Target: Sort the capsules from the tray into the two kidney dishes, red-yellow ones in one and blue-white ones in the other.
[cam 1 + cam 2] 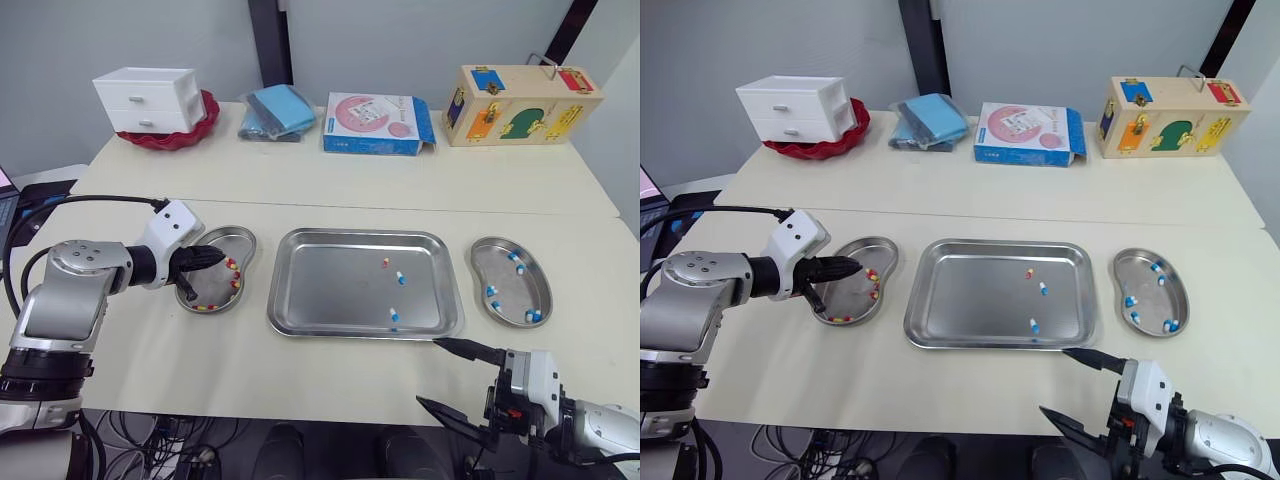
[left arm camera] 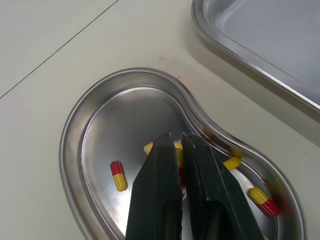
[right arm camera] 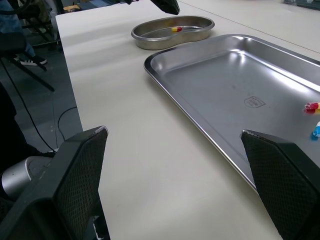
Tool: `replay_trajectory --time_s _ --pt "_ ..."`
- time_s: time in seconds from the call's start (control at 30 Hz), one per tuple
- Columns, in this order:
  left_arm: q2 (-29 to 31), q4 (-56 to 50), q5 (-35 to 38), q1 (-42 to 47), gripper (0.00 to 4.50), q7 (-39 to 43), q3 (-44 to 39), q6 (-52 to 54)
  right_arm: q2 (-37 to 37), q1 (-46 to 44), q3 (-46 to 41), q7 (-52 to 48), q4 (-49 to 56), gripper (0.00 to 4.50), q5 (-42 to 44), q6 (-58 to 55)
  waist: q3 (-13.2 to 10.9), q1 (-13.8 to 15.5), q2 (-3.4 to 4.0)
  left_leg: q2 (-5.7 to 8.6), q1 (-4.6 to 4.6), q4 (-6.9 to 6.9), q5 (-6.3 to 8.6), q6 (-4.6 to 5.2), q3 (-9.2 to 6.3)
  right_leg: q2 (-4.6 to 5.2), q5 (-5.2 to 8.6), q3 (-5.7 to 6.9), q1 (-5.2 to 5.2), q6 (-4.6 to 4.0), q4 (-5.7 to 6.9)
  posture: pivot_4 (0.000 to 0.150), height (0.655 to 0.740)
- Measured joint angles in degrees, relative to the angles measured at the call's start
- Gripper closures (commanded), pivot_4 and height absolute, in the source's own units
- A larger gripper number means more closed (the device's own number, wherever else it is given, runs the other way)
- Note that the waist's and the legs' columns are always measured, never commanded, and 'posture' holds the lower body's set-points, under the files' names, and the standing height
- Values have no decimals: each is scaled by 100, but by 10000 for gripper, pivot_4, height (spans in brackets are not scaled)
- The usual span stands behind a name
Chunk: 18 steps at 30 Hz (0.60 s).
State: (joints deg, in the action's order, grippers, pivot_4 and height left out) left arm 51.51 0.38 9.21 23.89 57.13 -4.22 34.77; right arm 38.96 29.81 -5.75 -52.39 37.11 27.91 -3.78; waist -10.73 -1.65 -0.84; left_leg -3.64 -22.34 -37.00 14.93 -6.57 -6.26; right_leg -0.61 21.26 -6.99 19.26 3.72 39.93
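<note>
Left tool, fingers together, hangs over the dish of red-yellow capsules. Right tool, fingers wide apart, sits near the tray.

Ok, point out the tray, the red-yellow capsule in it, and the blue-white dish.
tray (image 1: 320, 290), left eye view, bare floor.
red-yellow capsule (image 1: 385, 263), left eye view, its middle.
blue-white dish (image 1: 518, 290), left eye view, bare floor.

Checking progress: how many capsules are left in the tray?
3. A red-yellow capsule right of the tray's middle, a blue-white capsule beside it, a second blue-white capsule by the near rim.
</note>
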Motion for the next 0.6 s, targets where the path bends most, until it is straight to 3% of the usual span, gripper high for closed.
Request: replay_trajectory --time_s 0.37,0.6 --pt "0 0 120 7 496 -33 1 115 -16 60 -44 -1 -51 0 -18 13 0 -2 0 0 0 0 0 0 0 0 0 1 0 0 0 1500 7400" --pt "5 -29 250 -20 174 -25 0 219 -42 143 -45 -7 -144 0 -35 100 0 -5 0 0 0 0 0 0 0 0 0 0 0 0 0 1500 7400"
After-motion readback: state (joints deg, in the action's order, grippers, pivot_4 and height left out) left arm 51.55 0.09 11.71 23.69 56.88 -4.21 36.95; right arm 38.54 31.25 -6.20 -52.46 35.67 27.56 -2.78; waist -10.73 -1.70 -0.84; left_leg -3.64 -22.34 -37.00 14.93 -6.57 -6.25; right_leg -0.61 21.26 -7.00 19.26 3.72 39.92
